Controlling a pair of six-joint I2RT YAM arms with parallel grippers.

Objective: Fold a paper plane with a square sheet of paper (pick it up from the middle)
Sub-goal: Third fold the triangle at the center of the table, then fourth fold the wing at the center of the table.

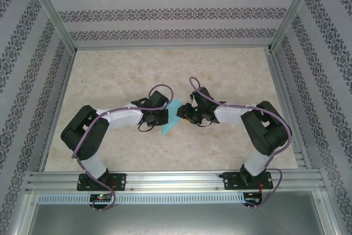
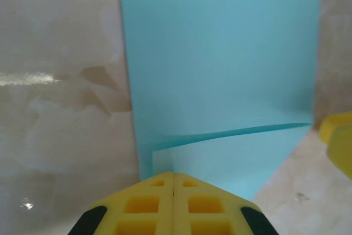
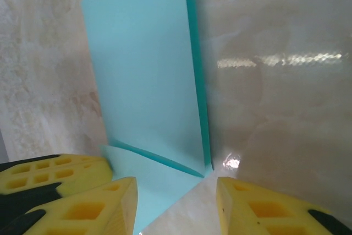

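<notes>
The turquoise sheet of paper (image 1: 172, 119) lies mid-table between my two grippers, folded into a long panel (image 2: 220, 53) with a paler corner flap (image 2: 231, 158) turned over it. My left gripper (image 2: 174, 175) is shut, and its joined yellow tips sit at the flap's near corner. No paper shows between them. From above, the left gripper (image 1: 164, 116) meets the paper's left edge. My right gripper (image 3: 176, 182) is open and straddles the flap's pointed end (image 3: 148, 177) and bare table. The folded panel (image 3: 143, 70) runs away from it. The left gripper's fingers (image 3: 55, 171) rest beside the right gripper's left finger.
The beige marbled tabletop (image 1: 220, 75) spreads around the paper. Patterned walls and a metal frame (image 1: 165, 180) enclose it. One yellow finger of the right gripper (image 2: 338, 138) shows at the right edge of the left wrist view.
</notes>
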